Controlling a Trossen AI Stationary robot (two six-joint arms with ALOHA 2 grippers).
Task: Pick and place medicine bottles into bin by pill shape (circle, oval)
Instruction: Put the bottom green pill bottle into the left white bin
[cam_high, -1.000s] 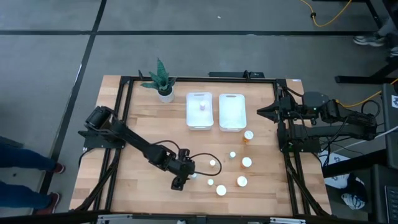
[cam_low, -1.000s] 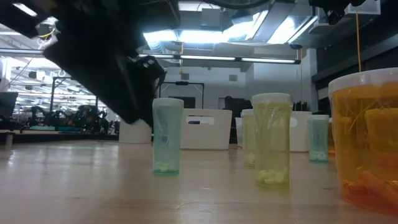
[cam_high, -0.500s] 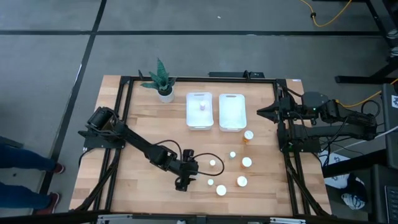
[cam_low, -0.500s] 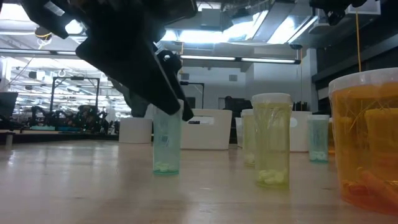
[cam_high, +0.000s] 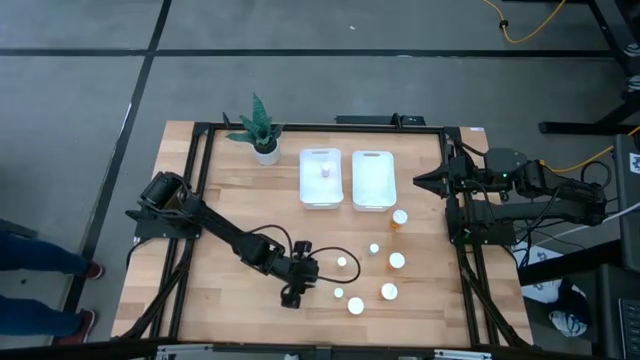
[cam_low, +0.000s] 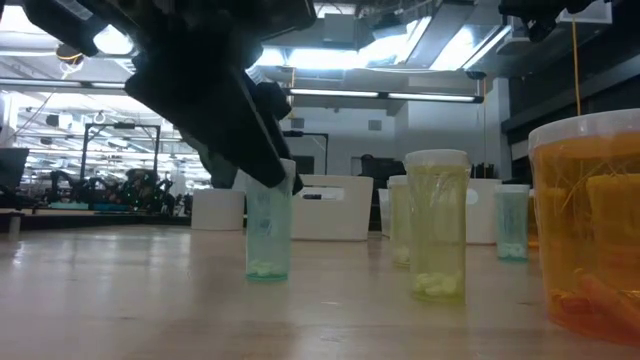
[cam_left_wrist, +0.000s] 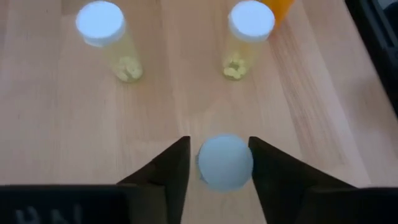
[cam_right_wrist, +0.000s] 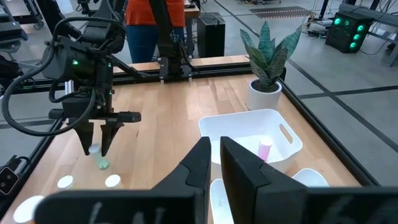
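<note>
Dark fingers of our left gripper (cam_left_wrist: 219, 163) stand on either side of a small pale green bottle with a white cap (cam_left_wrist: 225, 162), with a small gap still left beside the cap, so we read the jaws as still closing on that bottle. It stands upright on the light wooden table (cam_high: 230, 190); from the low camera its clear green body (cam_low: 268, 235) shows a few pale pills at the bottom, with the gripper (cam_low: 262, 165) coming down over its top. From above, this gripper (cam_high: 296, 283) sits at about seven o'clock from the table's middle.

Other white-capped bottles stand near it towards three o'clock: two small yellowish ones (cam_left_wrist: 109, 38) (cam_left_wrist: 246, 37), and an amber-orange bottle (cam_high: 399, 220) farther off towards one o'clock. Two white plastic bins (cam_high: 321, 177) (cam_high: 372, 179) lie side by side at twelve o'clock; the left one holds a pink bottle (cam_right_wrist: 263, 149). A green plant in a white pot (cam_high: 262, 135) stands at eleven o'clock.

Our right gripper (cam_right_wrist: 213, 163) waits at the table's three o'clock edge, its jaws closed on nothing.
</note>
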